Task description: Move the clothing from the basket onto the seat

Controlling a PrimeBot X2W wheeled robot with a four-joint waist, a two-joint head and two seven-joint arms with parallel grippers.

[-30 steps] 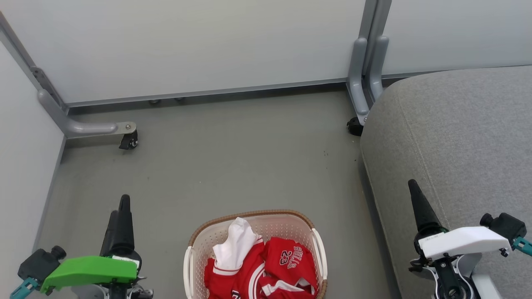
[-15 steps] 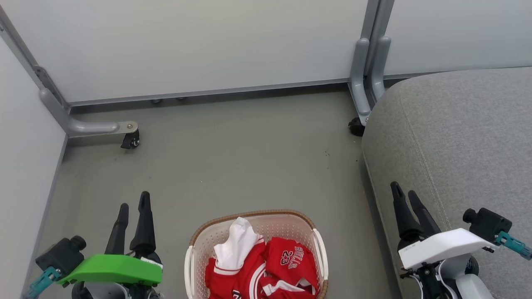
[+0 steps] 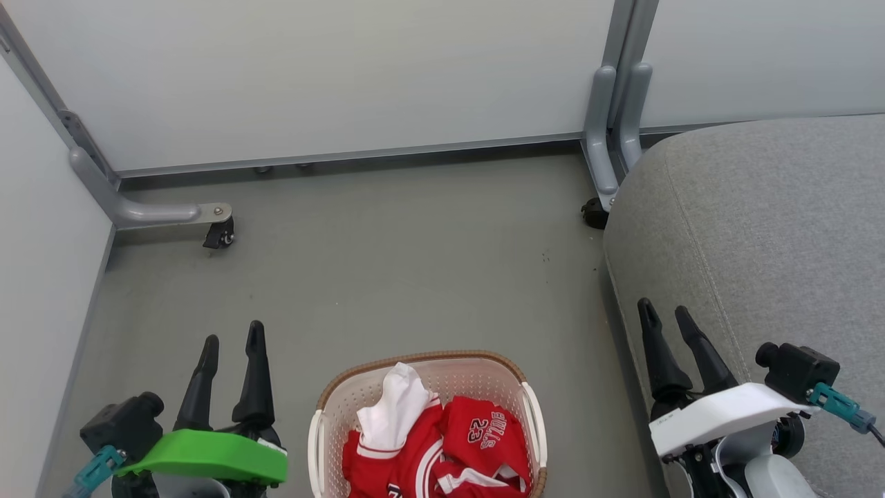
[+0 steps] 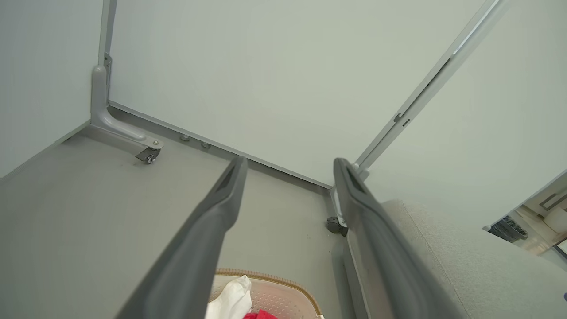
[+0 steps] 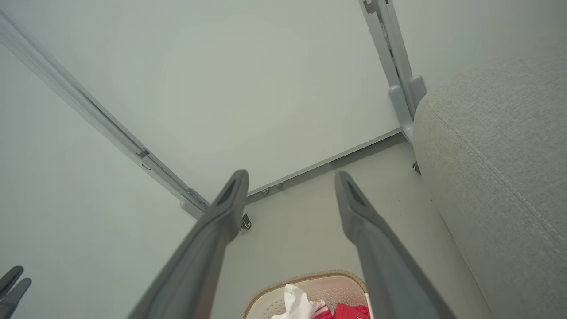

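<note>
Red and white clothing (image 3: 442,443), one piece printed "BULLS 23", lies piled in the cream basket (image 3: 531,408) with a brown rim, on the floor at the bottom centre of the head view. The large grey seat (image 3: 774,228) fills the right side. My left gripper (image 3: 231,335) hovers open to the left of the basket, nothing between its fingers. My right gripper (image 3: 662,311) stands open beside the seat's front edge, right of the basket. The wrist views show the basket's far rim (image 4: 283,280) (image 5: 305,279), the white cloth (image 4: 232,299) (image 5: 297,303), and the open left gripper (image 4: 288,164) and right gripper (image 5: 290,177).
Pale partition walls (image 3: 346,76) close off the back and left. Their grey feet carry casters (image 3: 219,235) (image 3: 593,211) at the back left and beside the seat corner. Grey floor (image 3: 387,270) stretches between the basket and the wall.
Both grippers have turned so that their two fingers show apart, and both have drifted inward toward the basket. The clothing and basket have stayed put.
</note>
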